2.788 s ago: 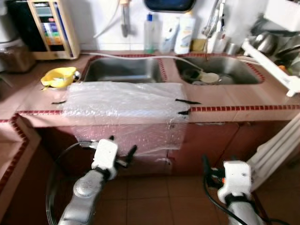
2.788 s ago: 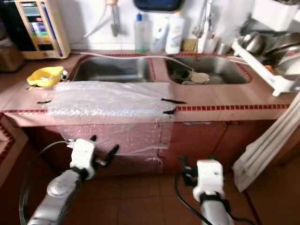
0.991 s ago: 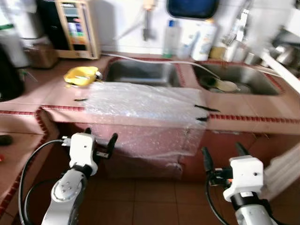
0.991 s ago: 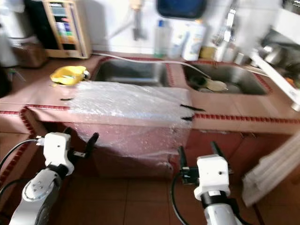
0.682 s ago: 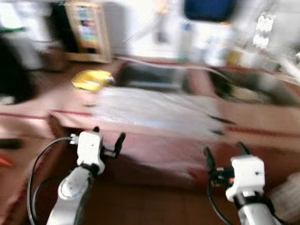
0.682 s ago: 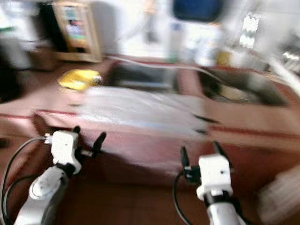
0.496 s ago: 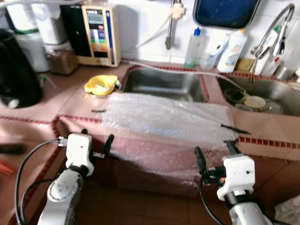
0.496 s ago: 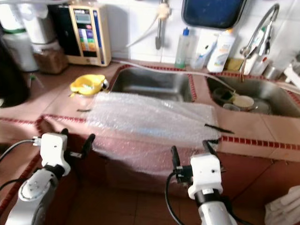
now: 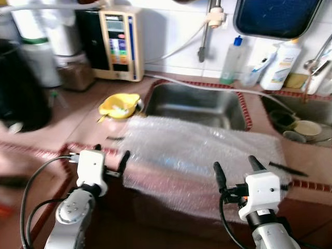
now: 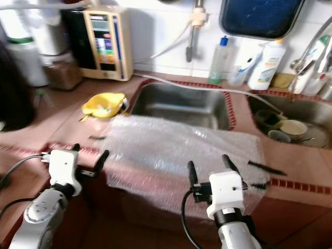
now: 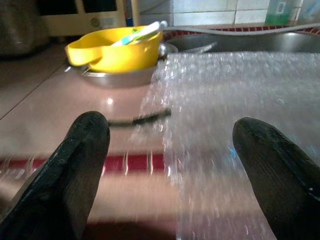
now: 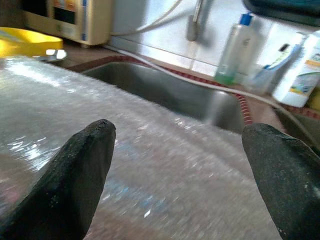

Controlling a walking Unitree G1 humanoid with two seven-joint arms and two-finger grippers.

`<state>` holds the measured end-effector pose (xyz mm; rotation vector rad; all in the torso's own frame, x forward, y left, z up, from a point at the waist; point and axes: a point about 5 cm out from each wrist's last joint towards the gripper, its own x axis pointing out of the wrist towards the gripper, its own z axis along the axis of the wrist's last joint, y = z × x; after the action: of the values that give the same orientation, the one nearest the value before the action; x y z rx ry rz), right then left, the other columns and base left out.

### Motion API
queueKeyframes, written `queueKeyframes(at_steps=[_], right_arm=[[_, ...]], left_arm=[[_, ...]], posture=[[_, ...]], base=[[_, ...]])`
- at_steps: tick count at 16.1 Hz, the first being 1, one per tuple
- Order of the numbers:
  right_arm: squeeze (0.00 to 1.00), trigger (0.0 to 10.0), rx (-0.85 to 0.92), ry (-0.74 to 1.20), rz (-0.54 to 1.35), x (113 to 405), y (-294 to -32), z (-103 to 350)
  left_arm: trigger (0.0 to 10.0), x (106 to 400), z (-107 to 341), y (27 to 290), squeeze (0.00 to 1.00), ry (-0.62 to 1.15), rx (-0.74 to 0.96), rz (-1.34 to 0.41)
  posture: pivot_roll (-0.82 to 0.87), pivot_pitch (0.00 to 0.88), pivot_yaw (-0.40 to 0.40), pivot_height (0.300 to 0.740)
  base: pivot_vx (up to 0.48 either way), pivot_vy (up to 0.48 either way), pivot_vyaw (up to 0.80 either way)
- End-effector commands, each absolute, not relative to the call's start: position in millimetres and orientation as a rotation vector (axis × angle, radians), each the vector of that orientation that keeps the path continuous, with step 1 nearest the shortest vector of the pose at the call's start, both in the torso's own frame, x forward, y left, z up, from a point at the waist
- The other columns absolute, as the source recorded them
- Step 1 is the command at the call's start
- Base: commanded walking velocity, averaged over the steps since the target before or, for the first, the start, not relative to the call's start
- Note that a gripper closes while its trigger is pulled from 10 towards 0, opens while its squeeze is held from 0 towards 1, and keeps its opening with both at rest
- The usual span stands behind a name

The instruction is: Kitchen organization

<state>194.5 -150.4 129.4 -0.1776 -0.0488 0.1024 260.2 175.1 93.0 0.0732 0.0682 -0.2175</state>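
Both claws are raised before the counter edge with nothing between their fingers. Low in the left of the head view, the left gripper (image 9: pixel 110 154) has its two black fingers spread wide; in its wrist view the fingers frame the near edge of the pink tiled counter (image 9: pixel 83 111), where a strip of black tape (image 11: pixel 140 119) holds down the corner of a sheet of clear bubble wrap (image 9: pixel 202 150). Low in the right of the frame, the right gripper (image 9: pixel 234 165) is likewise parted, its finger tips standing in front of the wrap's hanging front edge, not visibly touching it.

The bubble wrap lies flat across the counter in the middle of the frame and drapes over the front edge. Further black tape strips show at its right side. Just beyond its upper left corner sits a yellow plastic bowl (image 9: pixel 119 104) with a utensil in it, resting in a shallow steel dish.

Behind the wrap, in the centre, is the stainless steel left sink basin (image 9: pixel 194 101); at the right edge a second basin (image 10: pixel 311 119) holds a small bowl and cup. Along the white tiled wall at the top stand a clear blue-capped bottle (image 9: pixel 231 61) and a white bottle (image 9: pixel 280 58). In the upper left stands a beige water appliance with a coloured panel (image 9: pixel 121 42).
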Motion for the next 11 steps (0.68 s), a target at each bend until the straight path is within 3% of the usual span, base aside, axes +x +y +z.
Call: queueKeyframes(at_steps=[1,5,9,11], right_arm=[[0.0,10.0,-0.196,-0.047,0.09,194.7,-156.5,129.6],[0.0,10.0,-0.191,-0.043,0.092,195.8,-156.2,129.8],[0.0,10.0,-0.185,-0.039,0.098,196.2,-155.6,128.4],[0.0,10.0,-0.186,-0.042,0.097,197.1,-155.5,129.0]], left_arm=[[10.0,262.0,93.1,162.4,0.0,0.066,0.061,-0.267],[10.0,256.9,88.3,154.5,0.0,0.09,0.063,-0.331],[10.0,257.2,87.2,153.9,0.0,0.102,0.055,-0.336],[10.0,257.8,88.5,153.2,0.0,0.1,0.05,-0.345]], posture=[[0.07,0.0,-0.018,0.74],[0.07,0.0,-0.021,0.74],[0.07,0.0,-0.02,0.74],[0.07,0.0,-0.017,0.74]], base=[[0.319,0.0,0.0],[0.0,0.0,0.0],[0.0,0.0,-0.76],[0.0,0.0,-0.29]])
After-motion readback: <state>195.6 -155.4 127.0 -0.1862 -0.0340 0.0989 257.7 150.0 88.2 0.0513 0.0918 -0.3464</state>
